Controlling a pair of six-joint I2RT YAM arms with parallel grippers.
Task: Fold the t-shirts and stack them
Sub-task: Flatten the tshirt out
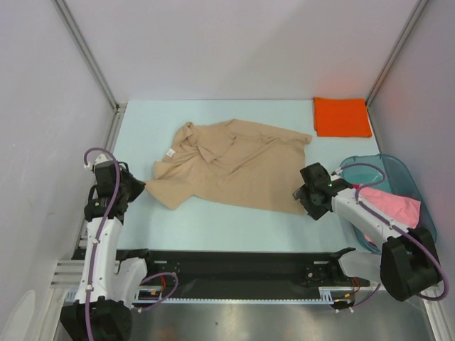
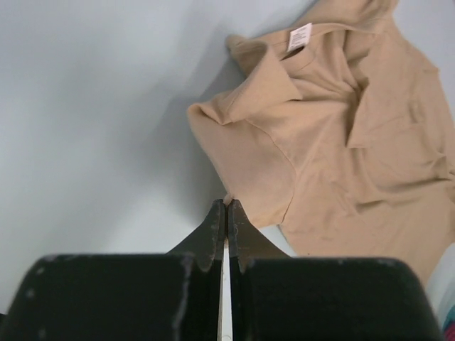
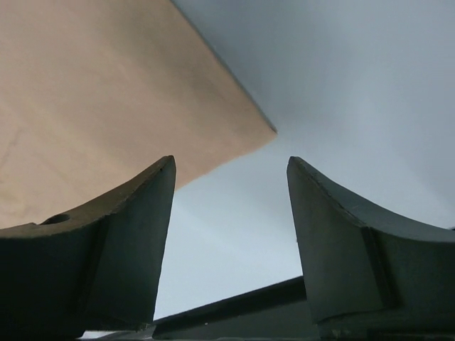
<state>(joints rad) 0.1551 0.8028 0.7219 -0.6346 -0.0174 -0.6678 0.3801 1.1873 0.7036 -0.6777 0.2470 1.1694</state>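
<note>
Tan t-shirt (image 1: 234, 167) lies crumpled at the centre of the table (image 1: 213, 220); left gripper (image 2: 226, 204) fingers pressed together at its sleeve hem, pinch on cloth not determinable; right gripper (image 3: 231, 160) fingers spread over its near right corner; orange t-shirt (image 1: 341, 117) folded at far right corner; pink t-shirt (image 1: 394, 206) in tub (image 1: 398, 167) at right edge.

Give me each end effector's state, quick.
Left end effector: shut at the edge of the tan t-shirt; hold unclear.
Right end effector: open, holding nothing.
</note>
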